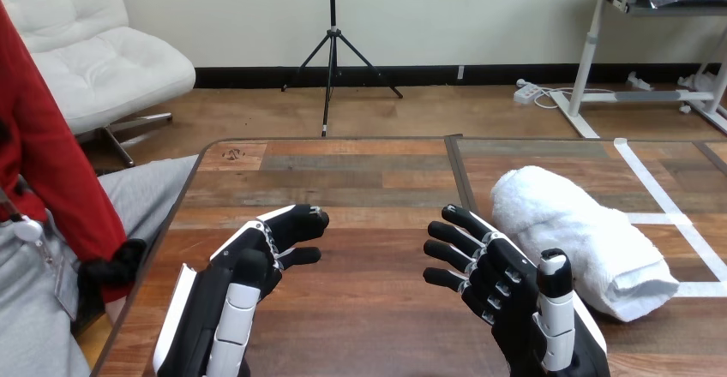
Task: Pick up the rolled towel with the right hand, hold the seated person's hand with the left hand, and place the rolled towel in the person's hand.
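**Wood table, two empty hands, towel off to the right**

Black-and-white fingers [300,221] on the left hand [227,287] are loosely bent and point in toward the middle of the table, with nothing between them and the thumb. It's the same on the other side. The right hand's [506,296] fingers [459,236] are spread a little and gently bent, pointing up and to the left. Its thumb [555,278] sticks straight up and it has hold of nothing. Both hands are raised well above the table at the near edge, palms roughly facing each other and well apart, over bare wood.

The rolled towel [579,236] is white and lies on its side on the wooden table [369,180], just beside the right hand on its outer side. I can't tell if the thumb side actually touches it. It sits at a slant, with the near end toward the right edge. White tape lines [660,193] run across the tabletop next to and under it.

Over at the left edge of the table is the person's red sleeve [51,180]. It ends in a dark cuff [116,266] down beside the table's edge, well apart from the left hand. I can't really make out the person's hand itself.
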Robot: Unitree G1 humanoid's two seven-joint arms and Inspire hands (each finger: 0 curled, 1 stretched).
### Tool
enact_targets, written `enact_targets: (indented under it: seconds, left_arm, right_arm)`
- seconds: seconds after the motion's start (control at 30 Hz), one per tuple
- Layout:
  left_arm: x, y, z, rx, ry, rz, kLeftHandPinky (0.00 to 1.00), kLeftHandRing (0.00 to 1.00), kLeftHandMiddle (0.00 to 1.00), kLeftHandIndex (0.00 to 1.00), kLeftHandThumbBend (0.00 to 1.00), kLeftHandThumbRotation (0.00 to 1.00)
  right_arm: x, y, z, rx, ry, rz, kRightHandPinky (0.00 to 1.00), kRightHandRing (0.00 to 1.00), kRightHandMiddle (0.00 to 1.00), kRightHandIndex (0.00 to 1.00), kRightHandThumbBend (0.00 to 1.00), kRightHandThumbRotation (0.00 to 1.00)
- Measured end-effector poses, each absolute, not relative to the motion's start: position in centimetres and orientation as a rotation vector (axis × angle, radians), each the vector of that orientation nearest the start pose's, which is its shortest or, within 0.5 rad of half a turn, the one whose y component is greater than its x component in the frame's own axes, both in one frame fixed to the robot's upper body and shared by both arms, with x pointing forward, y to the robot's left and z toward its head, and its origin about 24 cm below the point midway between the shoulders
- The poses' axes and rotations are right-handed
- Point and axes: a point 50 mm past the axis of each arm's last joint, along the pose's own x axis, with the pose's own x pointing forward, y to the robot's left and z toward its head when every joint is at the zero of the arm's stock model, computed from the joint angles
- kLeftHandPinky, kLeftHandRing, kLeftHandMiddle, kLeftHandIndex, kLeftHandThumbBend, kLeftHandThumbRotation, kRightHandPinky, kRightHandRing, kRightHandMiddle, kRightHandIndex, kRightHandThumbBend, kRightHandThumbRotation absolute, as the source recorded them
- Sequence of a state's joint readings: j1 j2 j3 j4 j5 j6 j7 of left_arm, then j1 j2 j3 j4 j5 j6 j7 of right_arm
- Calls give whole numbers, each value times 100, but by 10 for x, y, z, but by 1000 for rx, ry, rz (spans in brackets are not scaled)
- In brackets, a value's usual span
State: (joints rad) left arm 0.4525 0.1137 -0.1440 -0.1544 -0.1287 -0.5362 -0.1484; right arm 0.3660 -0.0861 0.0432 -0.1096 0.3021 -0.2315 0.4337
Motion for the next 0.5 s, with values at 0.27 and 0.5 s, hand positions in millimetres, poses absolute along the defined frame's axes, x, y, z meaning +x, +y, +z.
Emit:
enact_targets:
  seconds: [0.27, 0.5]
  left_arm:
    - [154, 152, 39, -38, -247, -160, 71, 78, 74, 70, 73, 100]
    - [154, 152, 39, -38, -248, -160, 71, 78, 75, 70, 74, 100]
  right_arm:
    - [173, -158, 19, 205, -35, 333, 79, 86, 87, 87, 100, 100]
    - [173, -158, 19, 201, -36, 333, 80, 86, 87, 88, 100, 100]
